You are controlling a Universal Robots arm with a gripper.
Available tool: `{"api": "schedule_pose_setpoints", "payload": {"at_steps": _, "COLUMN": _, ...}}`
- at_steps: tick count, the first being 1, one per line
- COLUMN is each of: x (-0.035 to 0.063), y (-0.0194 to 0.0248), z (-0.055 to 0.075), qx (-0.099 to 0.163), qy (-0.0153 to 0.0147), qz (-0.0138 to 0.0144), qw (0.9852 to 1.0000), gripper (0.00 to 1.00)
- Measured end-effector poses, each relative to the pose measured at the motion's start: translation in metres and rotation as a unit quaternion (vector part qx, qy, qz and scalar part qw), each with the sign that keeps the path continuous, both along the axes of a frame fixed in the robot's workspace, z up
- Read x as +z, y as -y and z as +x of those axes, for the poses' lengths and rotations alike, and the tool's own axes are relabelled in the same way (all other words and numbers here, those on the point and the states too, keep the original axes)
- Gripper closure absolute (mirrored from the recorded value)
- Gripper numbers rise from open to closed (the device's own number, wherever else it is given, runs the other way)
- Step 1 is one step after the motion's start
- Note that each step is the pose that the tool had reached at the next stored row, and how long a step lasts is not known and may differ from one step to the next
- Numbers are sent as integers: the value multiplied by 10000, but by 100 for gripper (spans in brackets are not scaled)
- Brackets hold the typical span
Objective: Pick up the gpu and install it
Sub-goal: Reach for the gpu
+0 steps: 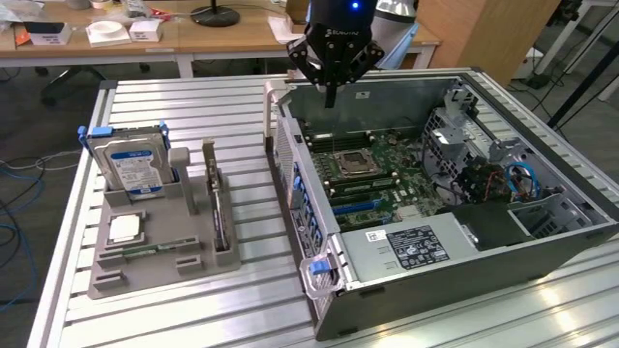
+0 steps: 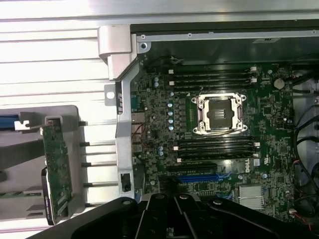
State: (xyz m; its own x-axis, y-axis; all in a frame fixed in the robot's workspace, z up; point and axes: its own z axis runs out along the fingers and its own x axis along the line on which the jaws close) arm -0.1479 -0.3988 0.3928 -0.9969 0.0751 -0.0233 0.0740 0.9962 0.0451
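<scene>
Claw (image 1: 330, 98) of the arm hangs above the far rim of the open computer case (image 1: 541, 239), its two fingers pressed together into a single point and gripping nothing. The gpu (image 1: 219, 216) stands on its long edge in a slot of the grey holder (image 1: 145, 272), to the exterior view's left of the case and well apart from the claw, with nothing touching it. In the wrist view its green circuit-board face shows, upright in that same slot. A blue-labelled hard drive (image 1: 130, 163) stands upright in the holder too, on the exterior view's left of the gpu, and a narrow green memory stick (image 1: 145, 250) lies low in the holder's near part. Holder and case both rest on a slatted aluminium table (image 1: 193, 101). The case lies on its side with the motherboard (image 1: 372, 177) exposed. A metal-framed CPU socket (image 1: 353, 165) sits in the middle of the board, black memory slots (image 2: 212, 77) run along both sides of it, and a blue expansion slot (image 2: 197, 178) lies beyond one bank of them
</scene>
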Motion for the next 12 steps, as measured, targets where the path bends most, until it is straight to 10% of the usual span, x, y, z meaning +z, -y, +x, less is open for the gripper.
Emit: {"api": "schedule_pose_setpoints", "payload": {"at_steps": 12, "x": -2, "y": 0, "z": -149, "qx": 0, "qy": 0, "qz": 0, "qw": 10000, "gripper": 89}}
